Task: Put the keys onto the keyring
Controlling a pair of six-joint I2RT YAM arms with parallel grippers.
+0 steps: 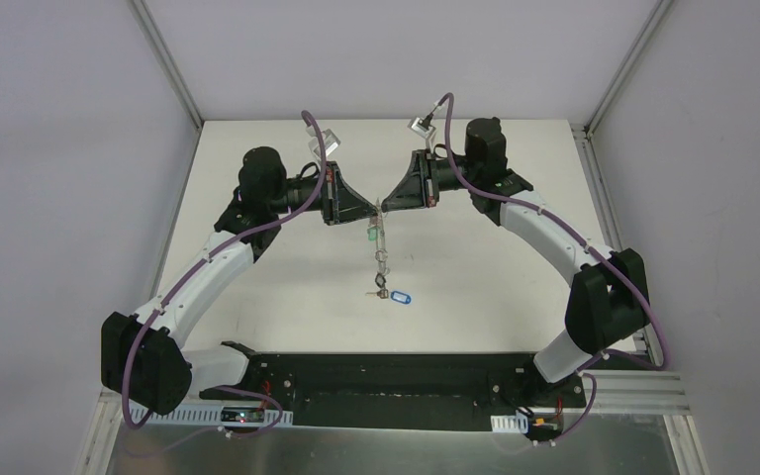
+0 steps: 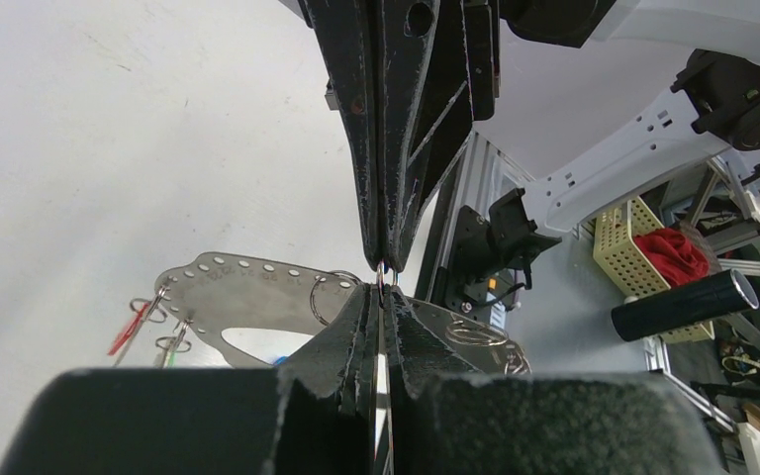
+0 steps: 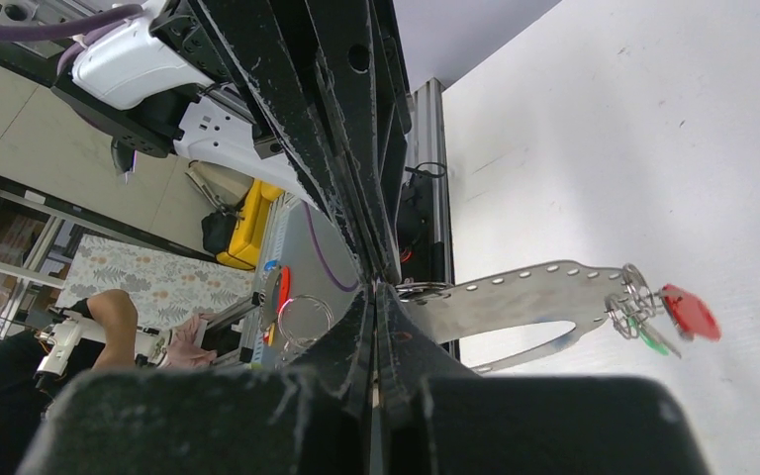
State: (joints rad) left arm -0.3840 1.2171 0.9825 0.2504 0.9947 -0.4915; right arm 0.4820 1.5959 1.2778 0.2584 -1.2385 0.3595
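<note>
Pinching tip to tip, the left gripper (image 1: 370,211) and right gripper (image 1: 385,209) both clamp tight on the perforated silver metal keyring (image 2: 247,292); a blue-tagged silver key (image 1: 398,296) shows by its lower end.

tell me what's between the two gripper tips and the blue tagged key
In the top view the keyring fills that stretch, running from the left gripper and right gripper toward the blue-tagged key, a green tag beside it.
</note>
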